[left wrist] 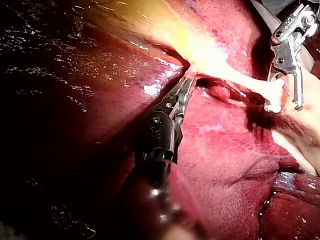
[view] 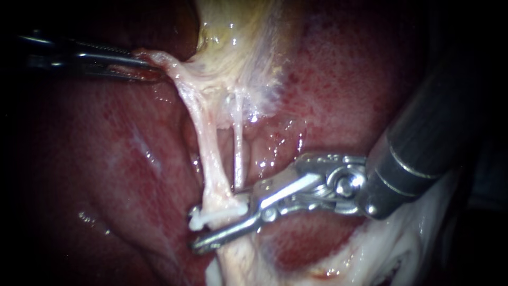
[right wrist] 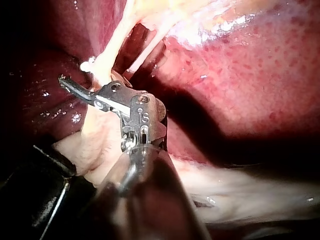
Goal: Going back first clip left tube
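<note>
In the endoscope view the thick pale left tube (view: 209, 153) runs down from the gallbladder (view: 238, 47), and a thinner right tube (view: 239, 153) runs beside it. A white clip (view: 217, 213) sits across the lower end of the left tube. My right instrument (view: 225, 225) has its jaws open right at the clip, the lower one passing beneath it. My left instrument (view: 151, 66) is shut on tissue at the gallbladder's lower end and holds it stretched to the left. The left wrist view shows those jaws (left wrist: 184, 87) on the tissue, with the clip (left wrist: 272, 106) farther off.
Red liver (view: 116, 159) surrounds the tubes on both sides. Pale fatty tissue (view: 381, 249) lies under my right instrument's shaft. In the right wrist view the tube (right wrist: 102, 65) passes between the right instrument's jaws (right wrist: 75, 87).
</note>
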You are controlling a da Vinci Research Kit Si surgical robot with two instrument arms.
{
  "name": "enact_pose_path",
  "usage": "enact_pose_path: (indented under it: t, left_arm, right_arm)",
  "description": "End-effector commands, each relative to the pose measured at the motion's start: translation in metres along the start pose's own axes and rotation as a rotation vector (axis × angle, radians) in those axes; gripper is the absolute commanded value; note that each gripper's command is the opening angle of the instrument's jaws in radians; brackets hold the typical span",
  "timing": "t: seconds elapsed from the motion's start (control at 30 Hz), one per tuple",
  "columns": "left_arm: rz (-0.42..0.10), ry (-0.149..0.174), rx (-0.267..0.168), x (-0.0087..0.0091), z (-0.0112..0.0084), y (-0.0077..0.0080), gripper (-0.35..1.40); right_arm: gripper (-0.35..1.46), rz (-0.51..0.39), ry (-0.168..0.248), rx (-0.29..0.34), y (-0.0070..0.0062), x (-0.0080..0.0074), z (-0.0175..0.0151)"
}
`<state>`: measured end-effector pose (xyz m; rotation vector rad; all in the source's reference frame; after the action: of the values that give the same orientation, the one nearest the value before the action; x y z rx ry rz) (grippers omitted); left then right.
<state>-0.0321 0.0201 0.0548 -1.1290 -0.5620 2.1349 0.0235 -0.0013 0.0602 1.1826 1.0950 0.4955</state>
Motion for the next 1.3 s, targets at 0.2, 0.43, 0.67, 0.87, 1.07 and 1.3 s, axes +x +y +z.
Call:
enact_pose_path:
  t: [0.2, 0.43, 0.67, 0.87, 1.07, 1.3]
  left_arm:
    - [0.001, 0.0, 0.0, 0.0, 0.0, 0.0, -0.35]
    - [0.001, 0.0, 0.0, 0.0, -0.0001, 0.0001, -0.35]
    - [0.001, 0.0, -0.001, -0.0001, -0.0002, 0.0001, -0.35]
    - [0.002, 0.0, -0.002, -0.0002, -0.0003, 0.0001, -0.35]
    - [0.003, -0.001, -0.004, -0.0004, -0.0006, 0.0001, -0.35]
    - [0.003, -0.001, -0.005, -0.0005, -0.0008, 0.0, -0.35]
  right_arm:
    - [0.48, -0.047, 0.049, -0.075, 0.002, -0.0013, -0.0002]
    - [0.5, -0.142, 0.121, -0.228, 0.0036, -0.0019, -0.0009]
    - [0.5, -0.212, 0.111, -0.297, 0.0037, -0.0017, -0.0014]
    - [0.5, -0.275, 0.078, -0.321, 0.0031, -0.0021, -0.0023]
    - [0.5, -0.424, -0.018, -0.342, 0.0018, -0.0025, -0.0043]
    - [0.5, -0.597, -0.068, -0.418, -0.001, -0.0014, -0.0084]
